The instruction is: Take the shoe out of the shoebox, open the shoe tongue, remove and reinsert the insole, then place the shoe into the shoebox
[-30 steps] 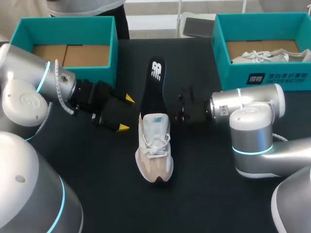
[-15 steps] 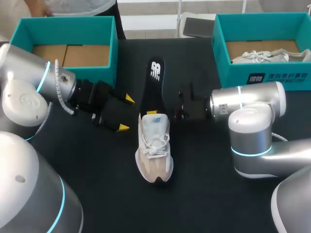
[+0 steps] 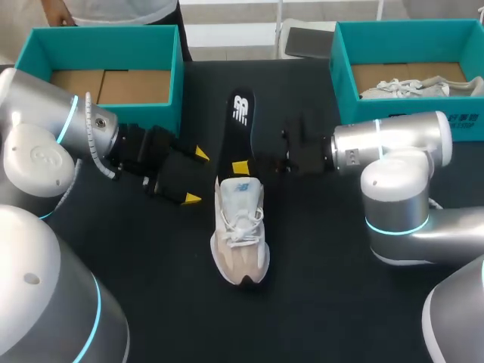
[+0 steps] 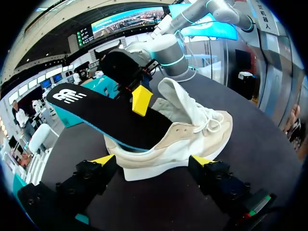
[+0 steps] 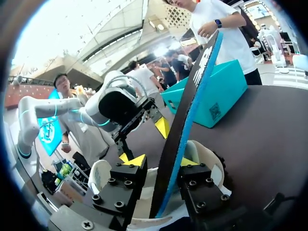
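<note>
**Operator:** Where is the shoe, and which step am I on?

**Describer:** The shoe [image 3: 239, 234], a cream and white trainer, stands on its sole in the middle of the black tabletop [image 3: 318, 302], outside both boxes, with its toe towards you. Its tongue [image 3: 240, 189] stands up. A black insole [image 3: 238, 128] has one end inside the shoe. The rest slants up and away past the heel. I judge you are in the insole step, most likely putting it back in.

**Operator:** And my claws?

**Describer:** Your right claw [image 5: 162, 161] straddles the insole just above the shoe's opening. Its jaws stand apart and a gap shows on one side, so it is not gripping yet. Your left claw [image 3: 195, 176] is spread wide just beside the heel end, holding nothing. The next move calls for closing the right claw on the insole and pushing it along its length into the shoe. The shoe looks light and may slide along, so the left claw may need to steady it.

**Operator:** What is in the boxes?

**Describer:** The left shoebox [image 3: 106, 34], teal, sits at the far left of the tabletop and shows a brown cardboard floor [image 3: 113, 85]. The right shoebox [image 3: 408, 30], also teal, sits at the far right and holds a second pale shoe [image 3: 420, 87] lying inside.
</note>
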Controlling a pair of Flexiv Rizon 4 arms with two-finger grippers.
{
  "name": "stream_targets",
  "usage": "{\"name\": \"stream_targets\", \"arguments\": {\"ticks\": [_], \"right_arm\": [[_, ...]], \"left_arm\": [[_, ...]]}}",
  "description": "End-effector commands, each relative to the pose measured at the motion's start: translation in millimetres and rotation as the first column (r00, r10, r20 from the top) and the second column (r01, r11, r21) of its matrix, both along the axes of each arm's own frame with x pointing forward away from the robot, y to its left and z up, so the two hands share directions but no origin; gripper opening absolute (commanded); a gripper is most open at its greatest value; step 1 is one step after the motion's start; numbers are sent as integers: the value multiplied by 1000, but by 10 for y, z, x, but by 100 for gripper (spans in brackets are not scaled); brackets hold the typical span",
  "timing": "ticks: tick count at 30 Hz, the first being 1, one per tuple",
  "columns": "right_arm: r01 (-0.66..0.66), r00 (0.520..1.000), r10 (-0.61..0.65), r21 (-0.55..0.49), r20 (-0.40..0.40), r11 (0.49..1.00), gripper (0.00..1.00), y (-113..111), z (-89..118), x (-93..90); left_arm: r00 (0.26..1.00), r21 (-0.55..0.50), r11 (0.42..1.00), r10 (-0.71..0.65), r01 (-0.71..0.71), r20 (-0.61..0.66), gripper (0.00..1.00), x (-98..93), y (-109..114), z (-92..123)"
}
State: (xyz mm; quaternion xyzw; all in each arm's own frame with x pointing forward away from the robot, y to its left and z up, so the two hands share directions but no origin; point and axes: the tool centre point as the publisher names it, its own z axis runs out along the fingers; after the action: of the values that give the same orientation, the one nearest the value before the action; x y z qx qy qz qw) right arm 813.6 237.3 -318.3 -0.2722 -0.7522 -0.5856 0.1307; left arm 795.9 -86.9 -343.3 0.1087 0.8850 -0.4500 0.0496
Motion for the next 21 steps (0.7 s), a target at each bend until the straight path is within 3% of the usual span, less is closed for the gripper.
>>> {"name": "stream_targets", "arguments": {"ticks": [1,8,9,10,21], "right_arm": [[-31,999,31,-28,-6,999,36,-24,65,108],[-74,997,72,-40,-41,996,27,9,41,178],[-77,996,75,-37,-49,996,18,11,30,165],[-78,995,76,-38,-58,996,0,9,22,154],[-82,981,76,-30,-180,996,0,16,-164,-177]], "left_arm": [[1000,3,1000,1,-1,1,100,-9,-6,-3],[1000,3,1000,1,-1,1,100,-9,-6,-3],[1000,3,1000,1,-1,1,100,-9,-6,-3],[1000,3,1000,1,-1,1,100,-9,-6,-3],[1000,3,1000,1,-1,1,100,-9,-6,-3]]}}
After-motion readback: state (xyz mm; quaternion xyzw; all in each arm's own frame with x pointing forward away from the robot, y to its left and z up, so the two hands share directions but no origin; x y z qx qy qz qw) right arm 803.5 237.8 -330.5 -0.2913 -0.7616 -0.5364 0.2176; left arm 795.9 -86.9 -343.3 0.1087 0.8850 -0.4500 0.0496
